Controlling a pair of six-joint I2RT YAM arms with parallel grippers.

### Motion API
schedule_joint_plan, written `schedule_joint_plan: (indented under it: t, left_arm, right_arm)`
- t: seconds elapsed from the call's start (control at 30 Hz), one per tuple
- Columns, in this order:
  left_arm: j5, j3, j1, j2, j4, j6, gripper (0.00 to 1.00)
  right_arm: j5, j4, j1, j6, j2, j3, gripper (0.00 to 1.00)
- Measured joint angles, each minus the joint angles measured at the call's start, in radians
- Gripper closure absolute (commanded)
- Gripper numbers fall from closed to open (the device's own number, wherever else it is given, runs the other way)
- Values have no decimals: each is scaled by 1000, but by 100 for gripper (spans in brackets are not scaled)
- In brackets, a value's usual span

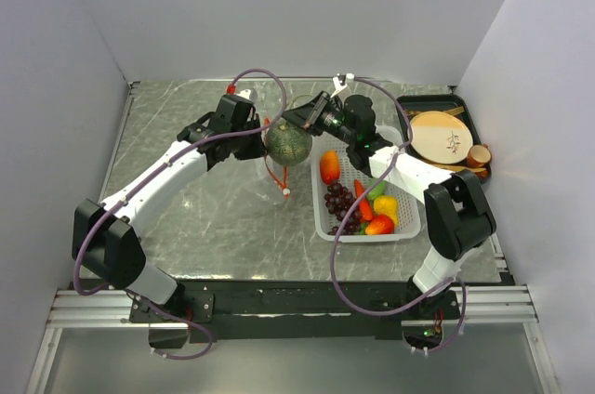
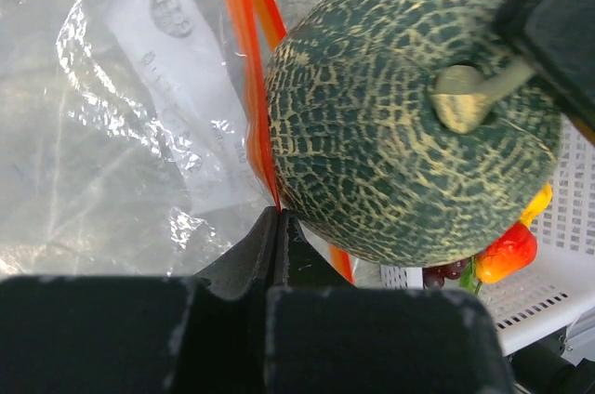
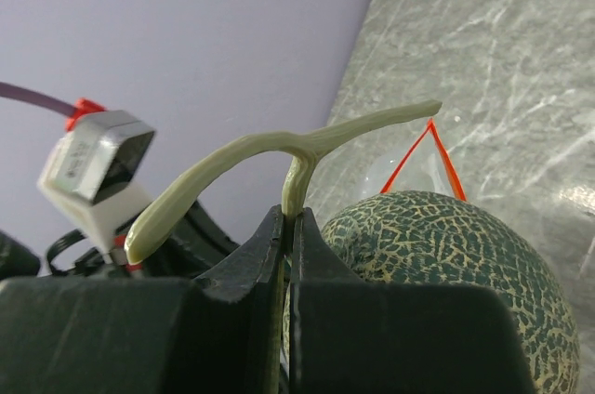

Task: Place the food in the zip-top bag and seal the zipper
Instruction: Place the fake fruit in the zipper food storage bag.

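Observation:
My right gripper (image 3: 290,217) is shut on the pale stem (image 3: 299,176) of the dark green netted melon (image 3: 446,264) and holds it at the bag's mouth. The melon also shows in the top view (image 1: 288,143) and the left wrist view (image 2: 409,124). My left gripper (image 2: 277,213) is shut on the orange-red zipper strip (image 2: 249,87) of the clear bag (image 2: 121,134) and holds that edge up beside the melon. In the top view, the left gripper (image 1: 258,126) is at the melon's left side and the right gripper (image 1: 307,120) at its top. Tomato (image 1: 329,166), grapes (image 1: 339,201), and yellow (image 1: 385,206) and red (image 1: 379,225) pieces lie in the basket.
The white perforated basket (image 1: 409,231) stands right of the bag. A black tray (image 1: 465,106) at the back right holds a tan wooden disc (image 1: 441,137) and a small brown cup (image 1: 479,154). White walls close in on the left, back and right.

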Motion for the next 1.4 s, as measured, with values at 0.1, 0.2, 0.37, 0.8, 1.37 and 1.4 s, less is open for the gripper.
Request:
schedule_joint_plan:
  t: [0.1,0.2,0.37,0.8,1.37,1.4]
  left_arm:
    - [0,0,0,0,0,0,99]
    - [0,6,0,0,0,0,99]
    - [-3,10,0,0,9,-1,99]
    - [-14,11,0,-2,45,-11,99]
    - [-14,9,-2,-2,62,-32,99]
    - [-14,9,-2,-2,64,-35,99]
  right_arm:
    - [0,-2,1,0,9,0,100]
    - [0,-1,1,0,10,0,100]
    - [4,-21,1,-10,10,1,100]
    - [50,-160,2,-57,10,1,100]
    - [126,-37,2,5,-33,-16,100]
    - [133,-16,2,14,-37,-21,100]
